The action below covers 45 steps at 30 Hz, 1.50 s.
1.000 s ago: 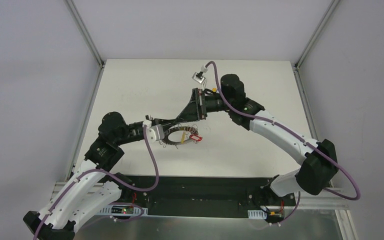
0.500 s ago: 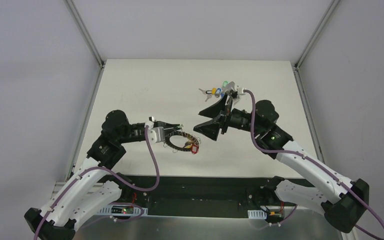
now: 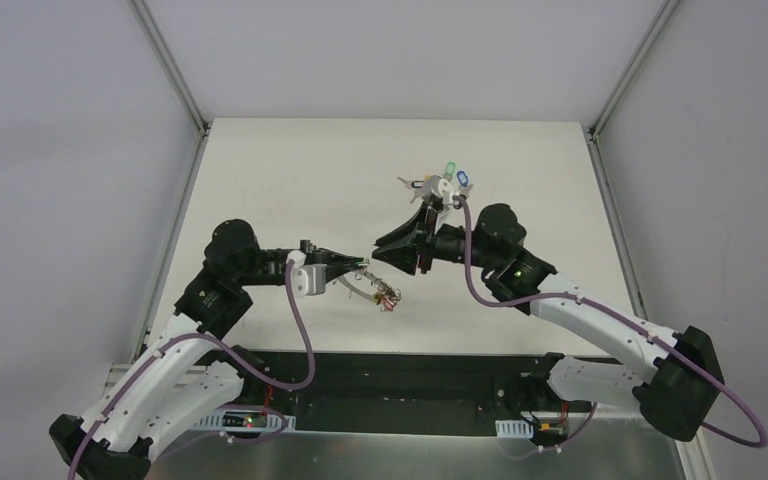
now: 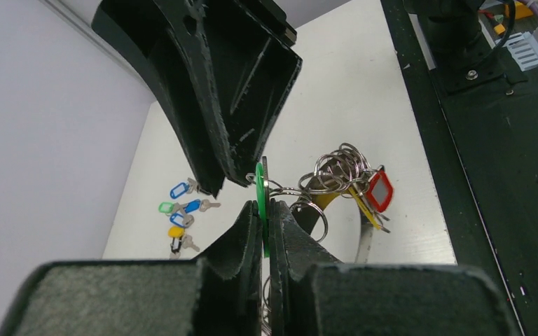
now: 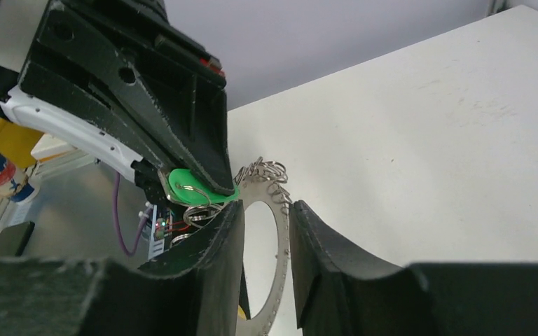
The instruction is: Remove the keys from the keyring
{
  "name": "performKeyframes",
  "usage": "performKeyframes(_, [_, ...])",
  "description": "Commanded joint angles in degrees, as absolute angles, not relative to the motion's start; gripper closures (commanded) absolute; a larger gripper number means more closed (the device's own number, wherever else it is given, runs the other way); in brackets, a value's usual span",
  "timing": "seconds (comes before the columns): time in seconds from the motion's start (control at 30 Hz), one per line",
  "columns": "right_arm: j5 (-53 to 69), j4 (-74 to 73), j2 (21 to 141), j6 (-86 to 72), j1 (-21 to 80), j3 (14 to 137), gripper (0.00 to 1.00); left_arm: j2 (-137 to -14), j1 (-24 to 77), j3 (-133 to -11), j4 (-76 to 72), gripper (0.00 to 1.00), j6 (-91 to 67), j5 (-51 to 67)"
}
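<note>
We are holding the keyring [image 5: 284, 238] mid-frame over the bench [image 3: 290, 180], left gripper [image 4: 265, 207] clenched on its green tag [image 4: 260, 183], right gripper [image 5: 266, 210] part open and clear of the stiff, slick rim, judging the light, dangling red-tagged key [image 4: 380, 190] best gripped by its tag

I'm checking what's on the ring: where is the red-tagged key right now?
In the left wrist view the red-tagged key hangs on the keyring, beside the yellow-tagged key, right of the left gripper, which pinches a green tag.
</note>
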<state>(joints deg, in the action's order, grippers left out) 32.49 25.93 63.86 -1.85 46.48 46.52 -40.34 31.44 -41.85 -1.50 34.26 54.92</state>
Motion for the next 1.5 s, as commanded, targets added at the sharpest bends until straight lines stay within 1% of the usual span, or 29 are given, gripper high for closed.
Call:
performKeyframes(0.0, [34.75,28.07,65.68,4.02,48.47,49.27,0.64,-39.42,31.29,-43.49,-3.55,1.0,42.31,56.71])
performKeyframes(0.1, [33.15,28.74,66.79,4.13,48.64,49.45,0.63,-41.57,31.29,-48.56,8.63,1.0,53.32,55.29])
performKeyframes(0.17, [30.01,29.16,66.81,4.25,48.66,49.0,0.63,-42.92,31.66,-52.84,14.65,1.0,56.76,52.52])
performKeyframes(0.2, [27.04,29.18,66.53,4.49,48.67,48.7,0.66,-43.22,31.86,-53.97,17.12,1.0,58.36,50.92])
performKeyframes(0.23, [23.89,29.18,65.89,4.85,48.68,48.08,0.72,-43.36,32.02,-54.72,19.08,1.0,59.78,49.24])
performKeyframes(0.27, [20.77,29.25,65.03,5.48,48.69,47.31,0.76,-43.6,32.26,-55.27,20.62,1.0,61.03,47.39])
performKeyframes(0.3, [17.81,29.26,63.98,6.39,48.68,46.3,0.76,-43.88,32.61,-55.74,22.18,1.0,62.7,45.47])
performKeyframes(0.37, [11.83,29.25,61.13,8.01,48.67,44.41,0.67,-44.57,33.63,-56.5,24.98,1.0,65.57,41.25])
performKeyframes(0.47, [5.69,27.96,57.46,10.51,48.59,42.06,0.66,-46.01,37.2,-57.45,28.75,1.0,71.34,30.89])
performKeyframes(0.63, [2.88,23.23,53.49,14.49,48.21,40.56,0.65,-51.6,44.04,-60.69,33.6,1.0,82.17,12.19])
performKeyframes(0.7, [3.52,21.87,52.69,15.21,47.94,40.3,0.65,-54.6,46.62,-62.88,35.37,1.0,85.79,5.08])
performKeyframes(0.8, [5.59,21.04,52.43,15.99,47.47,39.62,0.65,-58.0,48.92,-64.84,36.2,1.0,89.76,-0.75])
performKeyframes(1.07, [10.27,22.13,52.83,17.04,44.73,38.38,0.64,-62.59,52.55,-70.22,36.3,1.0,96.72,-2.32])
performKeyframes(1.23, [15.41,24.63,52.01,16.74,43.16,37.19,0.61,-63.03,53.27,-73.89,36.21,1.0,99.39,6.21])
performKeyframes(1.33, [17.41,27.21,50.84,16.7,42.75,36.07,0.58,-63.81,53.78,-75.11,36.3,1.0,100.81,7.54])
performKeyframes(1.47, [17.13,28.04,48.98,16.14,42.57,35.77,0.58,-64.55,55.44,-75.21,36.3,1.0,102.25,9.5])
